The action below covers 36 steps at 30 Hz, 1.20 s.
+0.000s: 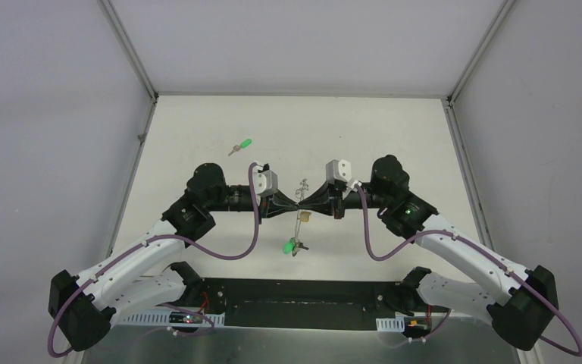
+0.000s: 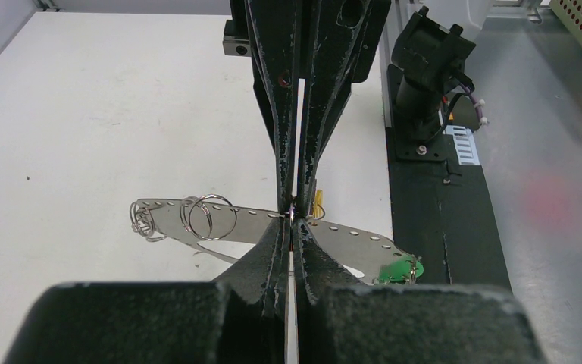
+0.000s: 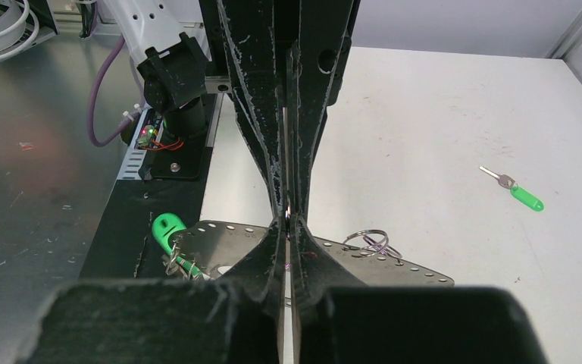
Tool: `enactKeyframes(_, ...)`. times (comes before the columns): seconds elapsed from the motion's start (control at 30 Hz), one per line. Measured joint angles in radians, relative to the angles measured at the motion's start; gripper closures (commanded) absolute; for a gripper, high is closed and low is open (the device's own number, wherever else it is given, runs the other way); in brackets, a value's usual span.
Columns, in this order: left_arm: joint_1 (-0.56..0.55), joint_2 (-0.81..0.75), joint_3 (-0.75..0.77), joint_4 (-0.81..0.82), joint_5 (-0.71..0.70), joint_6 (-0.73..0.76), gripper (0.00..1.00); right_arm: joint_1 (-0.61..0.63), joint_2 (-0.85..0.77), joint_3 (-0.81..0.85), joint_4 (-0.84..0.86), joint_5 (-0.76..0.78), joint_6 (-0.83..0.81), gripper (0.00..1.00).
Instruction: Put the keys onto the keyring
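Green loose key (image 3: 527, 198) — right wrist, not left | left gripper (image 2: 292, 233), right gripper (image 3: 286, 231) clench keyring (image 2: 348, 233)

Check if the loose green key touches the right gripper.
Apart: right wrist view shows bare table between the loose green key and the right gripper.

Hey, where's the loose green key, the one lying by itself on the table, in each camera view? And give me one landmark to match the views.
Top external: loose green key sits upper left of centre.
Left wrist: not in it.
Right wrist: far right, about mid-height.
Shared landmark: second green key, hanging low at the near side: below centre, lower right, lower left.
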Motion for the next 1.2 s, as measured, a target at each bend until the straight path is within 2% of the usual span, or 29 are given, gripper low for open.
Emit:
enactKeyframes(0.13, 0.000, 0.000, 0.000, 0.000, 0.000, 0.000, 0.99, 0.000, 0.000, 0.000, 0.000, 0.001, 0.000, 1.00)
enactKeyframes(0.2, 0.000, 0.000, 0.000, -0.002, 0.000, 0.000, 0.87, 0.000, 0.000, 0.000, -0.002, 0.001, 0.001, 1.00)
enactKeyframes(0.27, 0.000, 0.000, 0.000, -0.005, -0.001, 0.004, 0.66, 0.000, 0.000, 0.007, -0.019, 0.001, 0.003, 1.00)
enactKeyframes(0.4, 0.000, -0.005, 0.008, -0.041, -0.008, 0.029, 0.50, 0.000, 0.008, 0.047, -0.119, 0.001, 0.002, 1.00)
enactKeyframes(0.53, 0.000, -0.019, 0.032, -0.113, -0.014, 0.080, 0.49, 0.000, 0.019, 0.098, -0.234, 0.007, -0.003, 1.00)
enactKeyframes(0.83, 0.000, 0.002, 0.064, -0.193, -0.005, 0.121, 0.56, 0.000, 0.038, 0.192, -0.509, 0.074, -0.080, 1.00)
enactKeyframes(1.2, -0.015, 0.090, 0.078, -0.150, 0.018, 0.103, 0.62, 0.000, 0.151, 0.353, -0.813, 0.133, -0.174, 1.00)
